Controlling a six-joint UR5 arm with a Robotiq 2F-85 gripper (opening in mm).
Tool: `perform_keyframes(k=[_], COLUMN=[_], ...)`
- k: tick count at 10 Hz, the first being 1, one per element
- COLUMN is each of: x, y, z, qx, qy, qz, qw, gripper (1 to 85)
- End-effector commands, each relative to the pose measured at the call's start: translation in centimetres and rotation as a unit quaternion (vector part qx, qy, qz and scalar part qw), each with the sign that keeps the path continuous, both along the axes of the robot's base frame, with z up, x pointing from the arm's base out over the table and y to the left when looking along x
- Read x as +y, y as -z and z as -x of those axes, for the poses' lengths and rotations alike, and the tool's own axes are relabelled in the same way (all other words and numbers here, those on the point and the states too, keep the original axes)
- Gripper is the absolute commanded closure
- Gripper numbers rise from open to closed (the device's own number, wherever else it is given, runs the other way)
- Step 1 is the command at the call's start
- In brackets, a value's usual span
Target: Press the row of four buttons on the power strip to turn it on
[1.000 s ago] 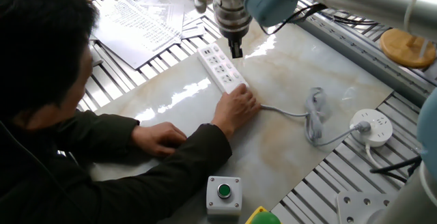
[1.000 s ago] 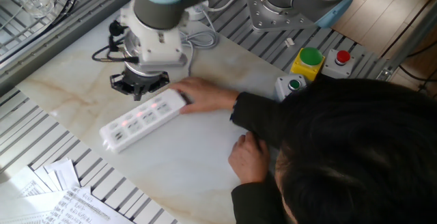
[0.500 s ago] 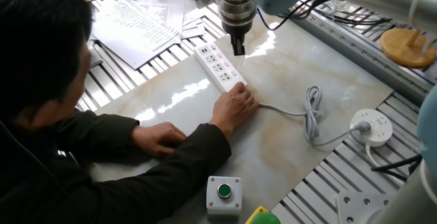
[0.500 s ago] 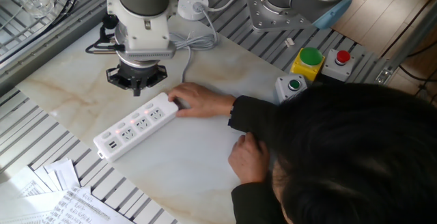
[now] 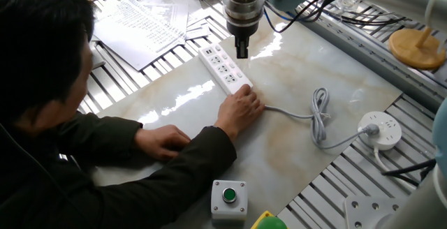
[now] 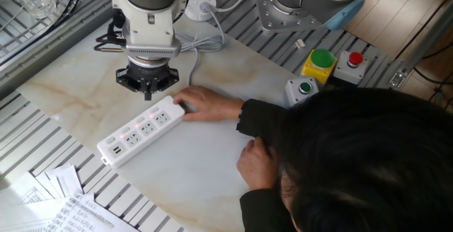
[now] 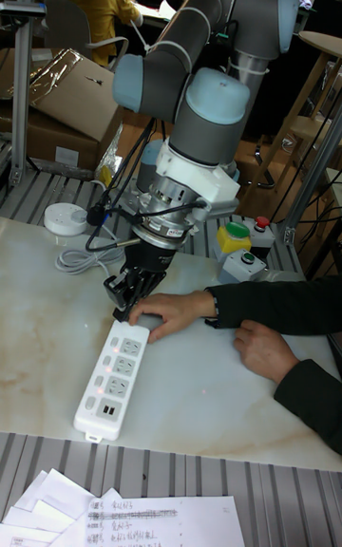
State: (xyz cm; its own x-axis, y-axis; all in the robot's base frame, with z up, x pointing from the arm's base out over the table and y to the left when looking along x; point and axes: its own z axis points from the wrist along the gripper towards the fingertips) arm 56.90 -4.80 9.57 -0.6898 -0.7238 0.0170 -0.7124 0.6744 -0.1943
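The power strip [image 5: 225, 69] is seen lying flat on the marble-patterned table [image 5: 293, 82], set diagonally, with its far end toward the table edge where printed papers [image 5: 143, 23] are spread over the slatted frame. Its cord end is covered by a person's hand [image 5: 241, 110], which is pressed onto the strip; the person's other hand [image 5: 164, 139] is rested flat on the table nearer the person. The light grey cord [image 5: 318, 121] is run from under the first hand, looped once, and led to a round white socket disc [image 5: 381, 130] at the table's edge. The gripper [image 5: 242, 50] is held pointing straight down above the strip's long edge, beside the outlets; in the other fixed view it [image 6: 147, 83] is placed over the strip [image 6: 139, 130] just beyond the person's fingers [image 6: 185, 105]. The four buttons [image 7: 101, 378] are shown in the tall fixed view as small marks in a line along the strip's long edge, with faint red glows at some of them. The jaws are closed. A grey box with a green button [image 5: 229, 195] is placed near the table's near edge.
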Motion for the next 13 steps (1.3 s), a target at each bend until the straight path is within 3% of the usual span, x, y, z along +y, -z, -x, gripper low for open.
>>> perform_keyframes(k=[1, 3, 4, 5, 7, 9, 13], x=[0.7, 0.2, 0.0, -0.9, -2.5, -2.7, -3.7], y=[-0.1, -0.3, -0.3, -0.7, -1.8, -0.5, 3.0], z=[-0.4, -0.8, -1.0, -3.9, -9.1, -12.1, -12.9], qx=[-0.013, -0.02, -0.014, -0.009, -0.007, -0.021, -0.008], qy=[0.022, 0.018, 0.006, -0.01, -0.041, -0.059, -0.068], qz=[-0.02, -0.008, -0.006, -0.007, 0.012, 0.005, 0.013], qw=[0.9995, 0.9996, 0.9999, 0.9999, 0.9991, 0.9981, 0.9976], gripper=[84.7, 84.7, 84.7, 84.7, 84.7, 84.7, 84.7])
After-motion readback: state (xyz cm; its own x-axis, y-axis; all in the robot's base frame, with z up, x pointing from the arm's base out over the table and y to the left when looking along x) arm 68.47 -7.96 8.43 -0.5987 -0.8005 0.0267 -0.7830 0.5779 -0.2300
